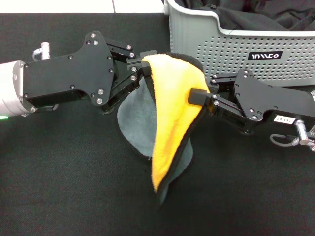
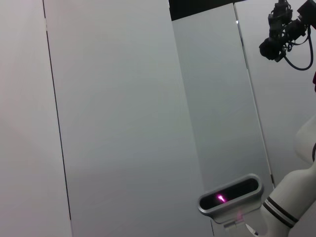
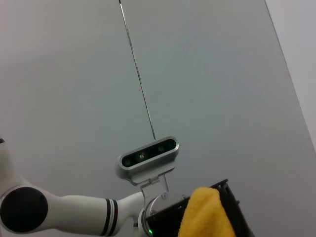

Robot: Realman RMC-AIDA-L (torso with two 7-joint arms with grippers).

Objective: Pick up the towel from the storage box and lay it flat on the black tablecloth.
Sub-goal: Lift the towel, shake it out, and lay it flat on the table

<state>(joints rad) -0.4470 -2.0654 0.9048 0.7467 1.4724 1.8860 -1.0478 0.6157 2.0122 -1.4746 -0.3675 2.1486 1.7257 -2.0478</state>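
The storage box (image 1: 236, 44) bears a small black label (image 1: 265, 56) — white lettering, not clearly legible.

Fluffy cloth towel (image 1: 172, 98); perforated plastic storage box (image 1: 231, 49); matt black tablecloth (image 1: 59, 172).

Even, diffuse light fills the head view; the black tablecloth (image 1: 64, 172) shows grainy noise and almost no shadow. The towel (image 1: 172, 113) reads sharp and vivid, its orange face nearly saturated. Both wrist views show flat, softly lit grey wall panels (image 2: 123, 123) without glare.

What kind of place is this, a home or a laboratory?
Probably a robot test room, not a home: plain grey wall panels, a black tablecloth as workspace, and a head camera on the robot.
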